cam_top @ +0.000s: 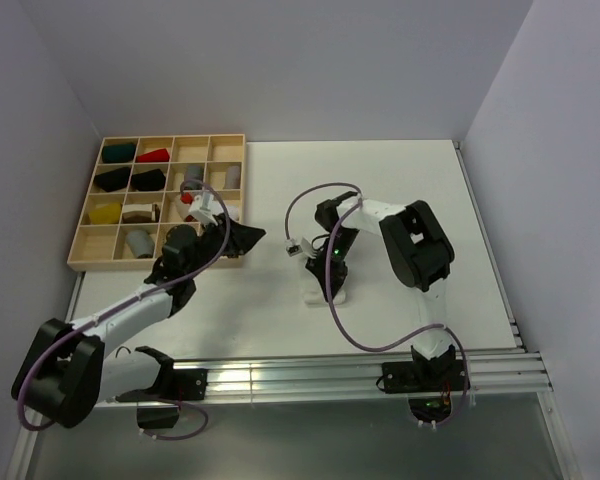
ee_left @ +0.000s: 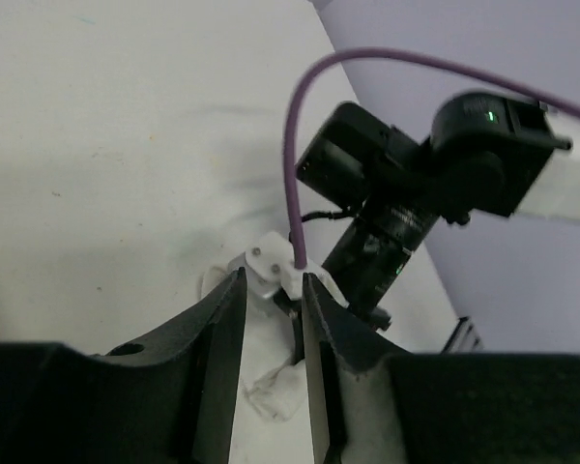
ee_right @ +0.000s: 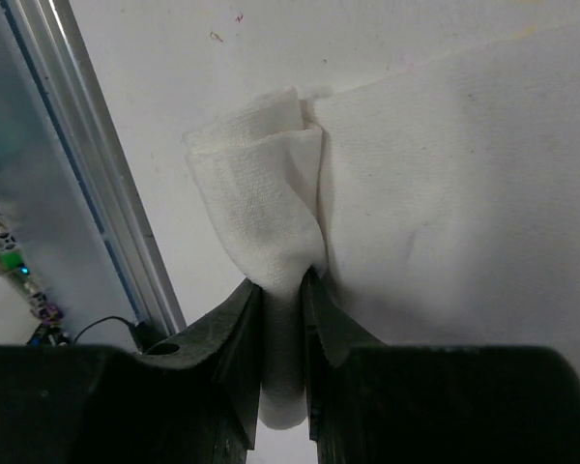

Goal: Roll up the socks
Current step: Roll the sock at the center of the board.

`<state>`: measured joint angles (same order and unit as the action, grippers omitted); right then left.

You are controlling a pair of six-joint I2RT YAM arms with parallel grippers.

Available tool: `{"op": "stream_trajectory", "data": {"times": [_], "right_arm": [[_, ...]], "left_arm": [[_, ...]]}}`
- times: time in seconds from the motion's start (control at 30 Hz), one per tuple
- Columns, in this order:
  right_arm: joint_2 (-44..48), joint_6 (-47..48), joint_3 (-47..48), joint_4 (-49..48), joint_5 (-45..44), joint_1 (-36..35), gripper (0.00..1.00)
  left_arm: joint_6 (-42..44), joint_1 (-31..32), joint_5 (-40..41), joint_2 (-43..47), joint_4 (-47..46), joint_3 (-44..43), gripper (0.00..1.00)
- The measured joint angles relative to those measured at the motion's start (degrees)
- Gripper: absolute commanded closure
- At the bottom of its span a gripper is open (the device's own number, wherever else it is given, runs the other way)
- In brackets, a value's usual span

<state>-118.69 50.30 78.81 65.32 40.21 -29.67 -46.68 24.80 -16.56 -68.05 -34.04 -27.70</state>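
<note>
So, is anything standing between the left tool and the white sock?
No loose object lies on the table between them. But the right tool is shut on the white sock, and the right arm's wrist stands over it, directly in front of the left tool.

The white sock (ee_right: 261, 193) is plain knit fabric, bunched and folded over on itself. Its narrow end is squeezed between the right gripper (ee_right: 282, 290) fingers at 6 o'clock in the right wrist view. A folded part puffs up toward 11 o'clock, and the rest spreads out broad and flat to the right, lying on the white tabletop.
</note>
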Motion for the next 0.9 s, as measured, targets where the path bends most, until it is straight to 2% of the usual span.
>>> {"op": "stream_trajectory", "data": {"times": [0.17,0.4,0.7,0.9], "right_arm": [[-3.15,0.07,3.48,3.74,0.42,0.31,0.83],[-5.84,-0.63,7.37,6.82,0.42,0.31,0.83],[-7.96,-2.03,8.76,8.41,1.29,0.33,0.84],[-8.02,-2.71,8.83,8.37,1.29,0.48,0.84]], "left_arm": [[10.54,9.05,3.34,1.38,0.0,0.26,0.65],[22.49,21.79,4.87,-8.15,4.04,-6.36,0.64],[30.67,29.03,6.67,-20.57,9.92,-12.83,0.61],[32.37,31.3,8.81,-24.35,11.3,-13.7,0.6]]}}
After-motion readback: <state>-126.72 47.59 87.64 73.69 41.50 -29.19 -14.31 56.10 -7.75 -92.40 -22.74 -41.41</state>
